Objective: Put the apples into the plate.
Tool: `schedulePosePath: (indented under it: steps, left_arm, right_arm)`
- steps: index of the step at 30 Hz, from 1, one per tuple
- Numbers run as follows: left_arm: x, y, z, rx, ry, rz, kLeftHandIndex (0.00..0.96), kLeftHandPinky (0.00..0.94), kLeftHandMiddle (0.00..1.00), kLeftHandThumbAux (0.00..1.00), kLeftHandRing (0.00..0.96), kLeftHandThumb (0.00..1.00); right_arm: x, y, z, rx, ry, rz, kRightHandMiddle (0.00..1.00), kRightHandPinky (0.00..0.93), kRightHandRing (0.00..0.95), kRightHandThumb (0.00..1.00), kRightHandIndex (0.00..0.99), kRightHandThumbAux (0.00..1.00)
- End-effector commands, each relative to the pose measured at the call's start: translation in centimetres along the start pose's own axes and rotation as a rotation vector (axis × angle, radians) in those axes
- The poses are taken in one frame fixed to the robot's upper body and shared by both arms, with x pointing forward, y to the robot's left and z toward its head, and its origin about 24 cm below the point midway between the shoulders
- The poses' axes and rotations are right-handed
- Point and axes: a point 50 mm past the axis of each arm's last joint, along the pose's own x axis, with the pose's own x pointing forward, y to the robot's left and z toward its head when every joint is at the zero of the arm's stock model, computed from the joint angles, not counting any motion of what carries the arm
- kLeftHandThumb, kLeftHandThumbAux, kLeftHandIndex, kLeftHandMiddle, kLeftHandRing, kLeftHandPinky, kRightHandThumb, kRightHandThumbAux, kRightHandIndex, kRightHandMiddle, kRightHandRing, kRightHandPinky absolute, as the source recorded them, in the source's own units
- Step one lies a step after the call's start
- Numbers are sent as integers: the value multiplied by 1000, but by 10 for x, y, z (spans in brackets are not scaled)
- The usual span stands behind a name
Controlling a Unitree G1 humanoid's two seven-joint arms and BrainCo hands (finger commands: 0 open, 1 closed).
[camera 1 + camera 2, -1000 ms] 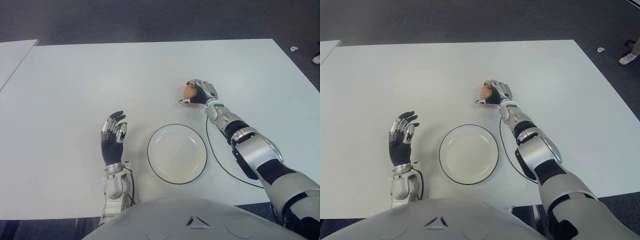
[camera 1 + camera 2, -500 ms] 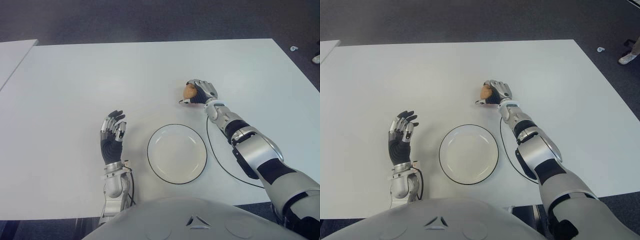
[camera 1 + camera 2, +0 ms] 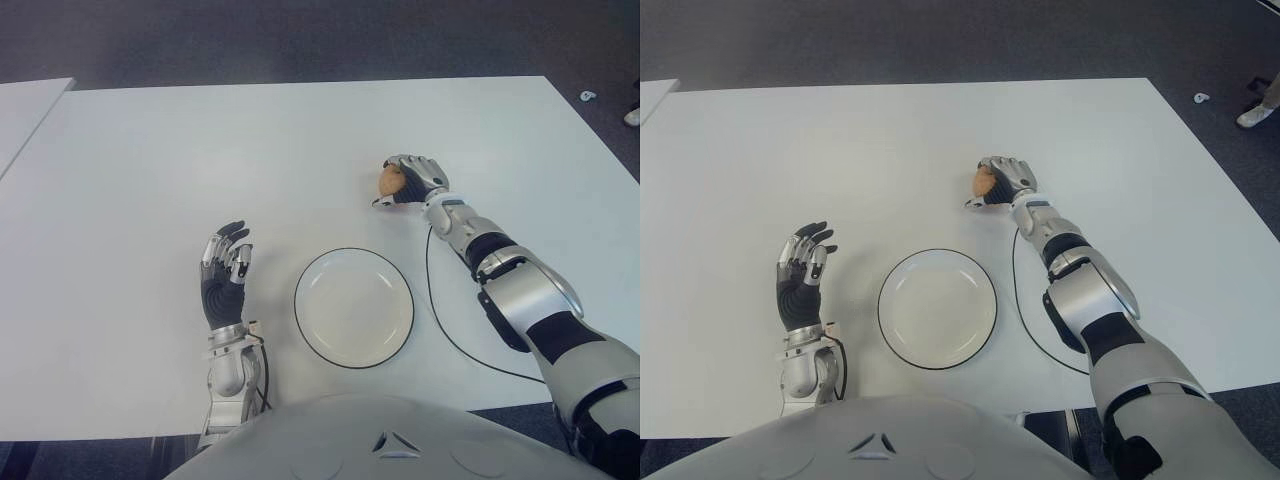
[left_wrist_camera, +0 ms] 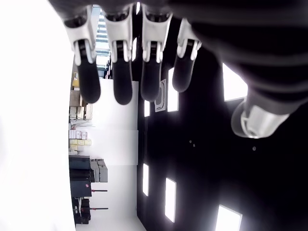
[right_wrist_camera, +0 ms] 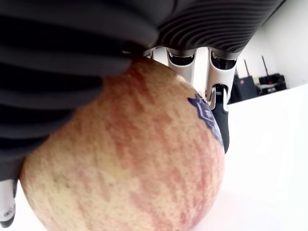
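Observation:
My right hand [image 3: 408, 180] is shut on a red-and-yellow apple [image 3: 390, 180], held beyond the plate and a little to its right. The right wrist view fills with that apple [image 5: 130, 159], a small blue sticker on its skin, my fingers [image 5: 219, 113] curled around it. A round white plate with a dark rim [image 3: 402, 335] lies on the white table [image 3: 200, 150] near my body, with nothing on it. My left hand [image 3: 224, 268] shows to the left of the plate, fingers spread and pointing up, holding nothing.
A thin black cable [image 3: 437, 320] runs from my right forearm along the right side of the plate. A second white table edge [image 3: 25, 105] shows at the far left. Dark floor lies beyond the table's far edge.
My right hand with the apple has shifted slightly right and a bit farther from the plate. The left hand has barely moved.

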Motion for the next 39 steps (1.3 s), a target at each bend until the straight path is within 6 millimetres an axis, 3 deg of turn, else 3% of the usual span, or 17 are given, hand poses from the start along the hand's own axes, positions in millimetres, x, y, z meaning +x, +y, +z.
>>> schedulePosePath:
  steps: [1,15,20,28,39]
  left_arm:
    - [0,-11,-3,-48,2,21,266,357,260,467,298,434]
    - [1,-11,-4,-59,17,19,267,356,251,491,294,470]
    - [2,-12,-4,-63,18,7,261,357,253,494,294,480]
    - [3,-12,-4,-59,24,20,252,356,267,481,298,487]
    - [3,-11,-4,-46,21,0,236,358,266,470,298,479]
  right_arm:
    - [11,-26,11,-4,-114,-80,790,240,724,745,441,708]
    - [15,-57,13,-21,-226,-106,796,249,732,750,442,708]
    - [16,-59,13,-31,-231,-99,810,295,745,749,441,708]
    - [16,-57,15,-72,-240,-108,837,261,769,746,440,710]
    - [15,-53,16,-62,-245,-103,858,395,795,747,440,710]
